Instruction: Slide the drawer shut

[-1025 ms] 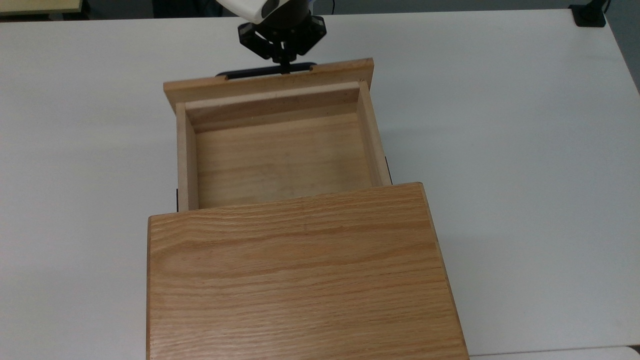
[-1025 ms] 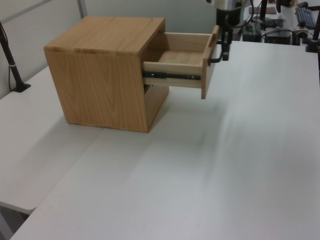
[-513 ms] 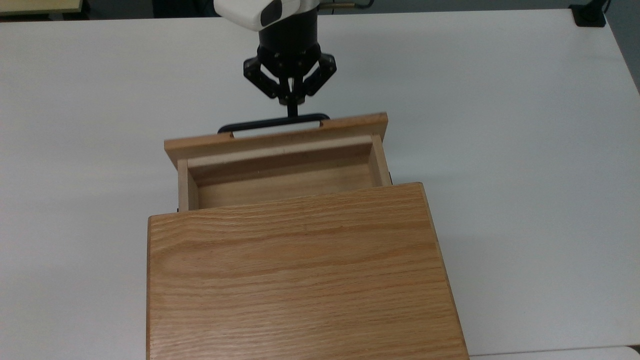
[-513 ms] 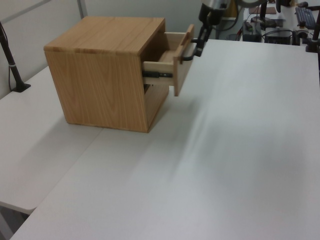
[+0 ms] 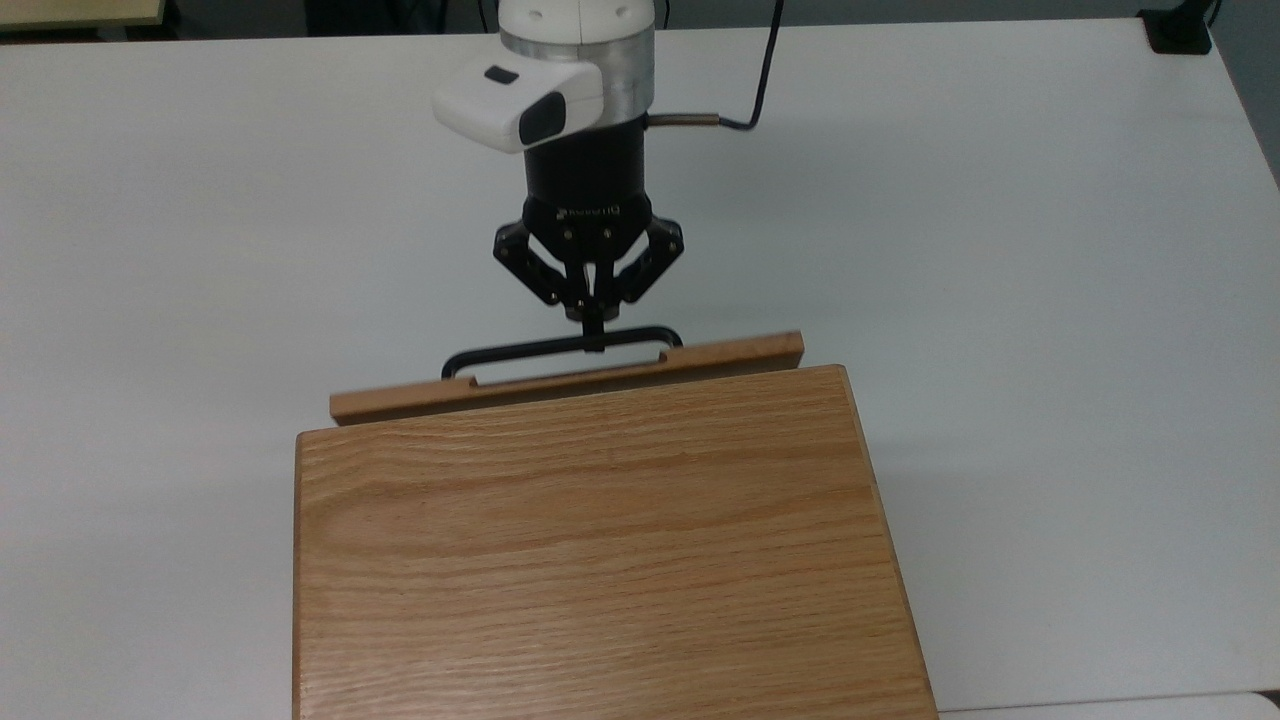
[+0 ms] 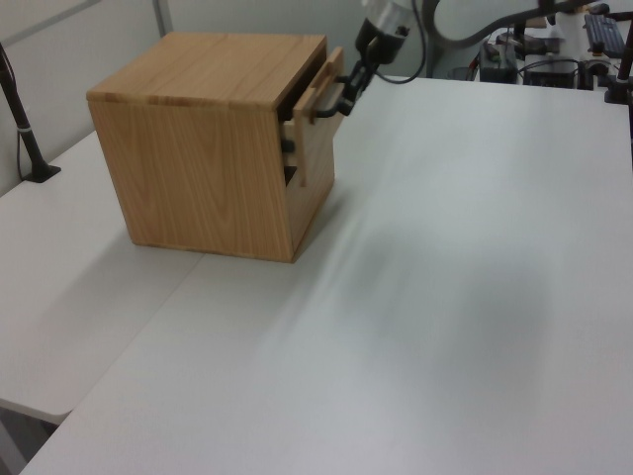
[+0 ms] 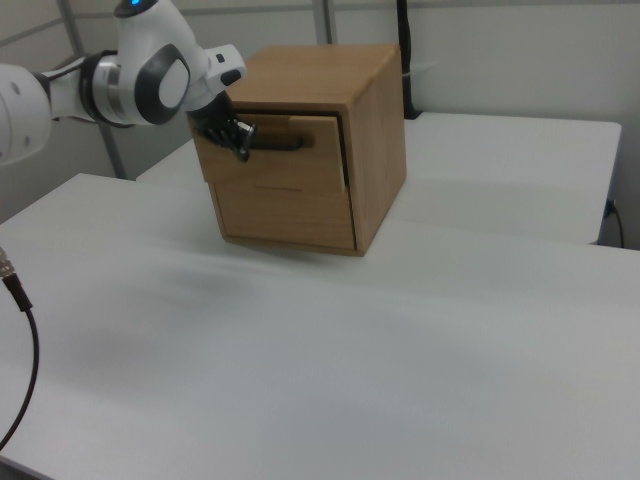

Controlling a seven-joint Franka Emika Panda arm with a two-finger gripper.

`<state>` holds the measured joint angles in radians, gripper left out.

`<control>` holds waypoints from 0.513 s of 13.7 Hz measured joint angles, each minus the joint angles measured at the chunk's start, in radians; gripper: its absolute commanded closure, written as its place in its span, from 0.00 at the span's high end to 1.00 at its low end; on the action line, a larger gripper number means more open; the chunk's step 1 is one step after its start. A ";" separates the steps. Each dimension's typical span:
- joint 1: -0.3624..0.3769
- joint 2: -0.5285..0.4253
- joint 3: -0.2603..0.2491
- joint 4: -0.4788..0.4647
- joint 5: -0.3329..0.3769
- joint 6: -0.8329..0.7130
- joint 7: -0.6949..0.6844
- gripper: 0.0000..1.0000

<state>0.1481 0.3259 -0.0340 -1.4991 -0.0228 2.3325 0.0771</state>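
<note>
Against the cabinet (image 5: pixel 600 540), drawer (image 5: pixel 567 378) nearly closed (interior hidden), hand (image 5: pixel 594 338) clenched on black handle (image 5: pixel 520 349)

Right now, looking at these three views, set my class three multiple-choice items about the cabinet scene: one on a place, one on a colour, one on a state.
1. Where is the gripper?
A. at the drawer's handle
B. resting on the cabinet top
C. flat on the table away from the cabinet

2. What colour is the handle?
A. silver
B. black
C. red

3. In what state is the drawer?
A. fully pulled out
B. removed from the cabinet
C. nearly shut, front panel slightly out

Answers:
1 A, its fingertips meet the bar in the top view.
2 B, the slim bar is dark against the white table.
3 C, a narrow gap shows between the panel and the cabinet in the left view.
</note>
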 measured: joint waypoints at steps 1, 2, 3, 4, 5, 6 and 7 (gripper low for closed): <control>0.000 0.017 0.000 0.007 0.000 0.043 0.020 0.01; 0.000 0.028 -0.001 0.009 0.000 0.084 0.040 0.01; 0.000 0.035 -0.002 0.010 0.000 0.115 0.056 0.01; 0.001 0.037 -0.002 0.009 0.000 0.129 0.068 0.01; 0.001 0.038 -0.002 0.008 0.000 0.135 0.070 0.01; 0.001 0.039 -0.002 0.008 0.000 0.140 0.071 0.01; 0.002 0.039 -0.002 0.008 0.000 0.141 0.071 0.01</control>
<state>0.1501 0.3650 -0.0362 -1.4913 -0.0229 2.4734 0.1483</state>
